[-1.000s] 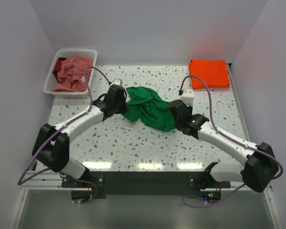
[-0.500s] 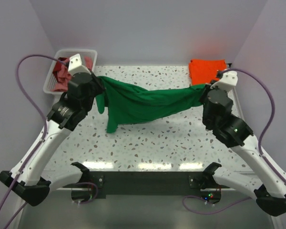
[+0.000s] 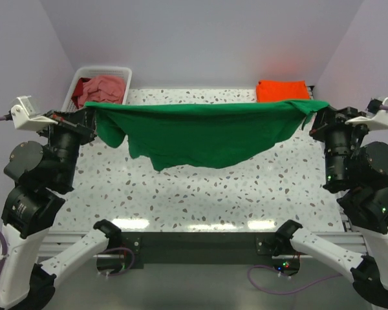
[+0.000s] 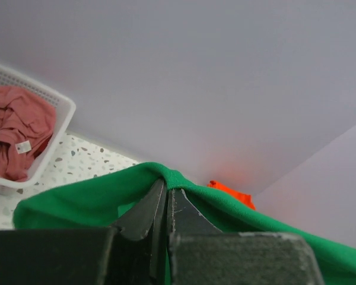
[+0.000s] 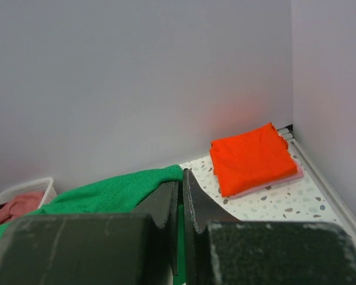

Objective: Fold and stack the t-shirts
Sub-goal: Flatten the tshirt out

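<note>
T-shirt (image 3: 207,132), bright green, hangs stretched in the air above the table (image 3: 200,194). Left gripper (image 3: 90,114) pinches one end, right gripper (image 3: 314,111) the other, jaws pressed on cloth. Orange t-shirt (image 3: 282,90) lies folded at far right corner; pink t-shirt (image 3: 103,89) crumpled in basket (image 3: 105,68).

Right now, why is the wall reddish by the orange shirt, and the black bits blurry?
Top view: the orange t-shirt tints the wall behind it. Right wrist view: same glow; the right gripper, pinching the green t-shirt, sits too close to focus. Left wrist view: left gripper blurs likewise.
</note>
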You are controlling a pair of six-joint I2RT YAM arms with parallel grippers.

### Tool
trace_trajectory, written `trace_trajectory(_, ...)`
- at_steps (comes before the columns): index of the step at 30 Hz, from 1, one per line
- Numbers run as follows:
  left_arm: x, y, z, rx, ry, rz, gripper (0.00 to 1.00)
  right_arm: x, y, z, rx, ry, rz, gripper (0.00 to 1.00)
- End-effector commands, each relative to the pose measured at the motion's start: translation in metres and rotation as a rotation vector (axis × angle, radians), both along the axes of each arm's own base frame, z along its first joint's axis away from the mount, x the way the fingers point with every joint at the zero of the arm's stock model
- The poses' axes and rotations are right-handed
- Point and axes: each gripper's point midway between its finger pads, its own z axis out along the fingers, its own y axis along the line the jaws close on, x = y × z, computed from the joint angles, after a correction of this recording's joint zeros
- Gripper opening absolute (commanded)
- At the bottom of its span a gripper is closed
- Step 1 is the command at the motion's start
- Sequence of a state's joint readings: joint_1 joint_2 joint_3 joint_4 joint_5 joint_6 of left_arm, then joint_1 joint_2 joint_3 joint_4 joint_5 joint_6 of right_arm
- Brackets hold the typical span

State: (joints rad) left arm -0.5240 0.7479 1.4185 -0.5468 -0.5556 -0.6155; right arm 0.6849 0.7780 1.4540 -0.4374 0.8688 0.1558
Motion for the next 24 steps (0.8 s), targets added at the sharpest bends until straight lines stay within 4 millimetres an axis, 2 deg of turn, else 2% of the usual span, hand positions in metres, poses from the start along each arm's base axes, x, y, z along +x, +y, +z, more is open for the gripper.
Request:
trace_trajectory(1,0.004,-0.012,0.007,0.019,-0.031,-0.054,0.00,-0.004,-0.001,0.003,-0.028,0.005,0.018,0.00)
trace_trajectory(4,0.017,-0.025,-0.009,0.028,0.027,-0.080,0.00,0.007,0.009,-0.006,-0.041,0.031,0.027,0.00)
trace_trajectory(5,0.021,-0.030,-0.014,0.033,0.037,-0.094,0.00,0.019,0.019,-0.015,-0.069,0.070,0.029,0.00)
trace_trajectory(8,0.050,-0.042,-0.052,0.058,0.120,-0.069,0.00,0.043,0.030,-0.032,-0.125,0.146,-0.025,0.00)
trace_trajectory(9,0.062,-0.047,-0.074,0.078,0.171,-0.058,0.05,0.062,0.039,-0.045,-0.172,0.200,-0.064,0.00)
trace_trajectory(10,0.082,-0.056,-0.104,0.118,0.260,-0.048,0.05,0.073,0.045,-0.055,-0.202,0.234,-0.078,0.00)
trace_trajectory(11,0.092,-0.062,-0.128,0.151,0.339,-0.054,0.05,0.085,0.046,-0.068,-0.223,0.275,-0.098,0.00)
trace_trajectory(12,0.117,-0.068,-0.170,0.202,0.461,-0.045,0.02,0.107,0.057,-0.092,-0.259,0.343,-0.096,0.00)
trace_trajectory(13,0.128,-0.071,-0.193,0.223,0.528,-0.042,0.00,0.121,0.068,-0.108,-0.242,0.378,-0.045,0.00)
trace_trajectory(14,0.138,-0.072,-0.216,0.242,0.588,-0.038,0.00,0.139,0.056,-0.122,-0.228,0.417,-0.071,0.00)
trace_trajectory(15,0.162,-0.072,-0.255,0.294,0.685,-0.030,0.09,0.165,0.062,-0.156,-0.254,0.493,-0.070,0.00)
trace_trajectory(16,0.175,-0.073,-0.270,0.317,0.721,-0.040,0.21,0.181,0.066,-0.172,-0.250,0.522,-0.037,0.00)
trace_trajectory(17,0.191,-0.081,-0.270,0.310,0.730,-0.077,0.33,0.200,0.054,-0.191,-0.242,0.570,-0.061,0.00)
trace_trajectory(18,0.202,-0.081,-0.282,0.326,0.767,-0.082,0.68,0.217,0.053,-0.194,-0.226,0.584,-0.055,0.00)
trace_trajectory(19,0.217,-0.080,-0.313,0.356,0.838,-0.071,0.86,0.243,0.056,-0.238,-0.245,0.685,-0.050,0.00)
trace_trajectory(20,0.227,-0.075,-0.318,0.372,0.853,-0.040,0.96,0.255,0.043,-0.255,-0.229,0.736,-0.071,0.00)
trace_trajectory(21,0.241,-0.075,-0.326,0.390,0.883,-0.033,1.00,0.273,0.041,-0.246,-0.209,0.719,-0.077,0.00)
trace_trajectory(22,0.245,-0.074,-0.328,0.397,0.896,-0.029,1.00,0.285,0.036,-0.261,-0.215,0.753,-0.091,0.00)
trace_trajectory(23,0.250,-0.073,-0.326,0.404,0.898,-0.025,1.00,0.298,0.028,-0.292,-0.232,0.822,-0.115,0.00)
trace_trajectory(24,0.251,-0.072,-0.332,0.412,0.906,-0.019,1.00,0.312,0.026,-0.285,-0.227,0.803,-0.119,0.00)
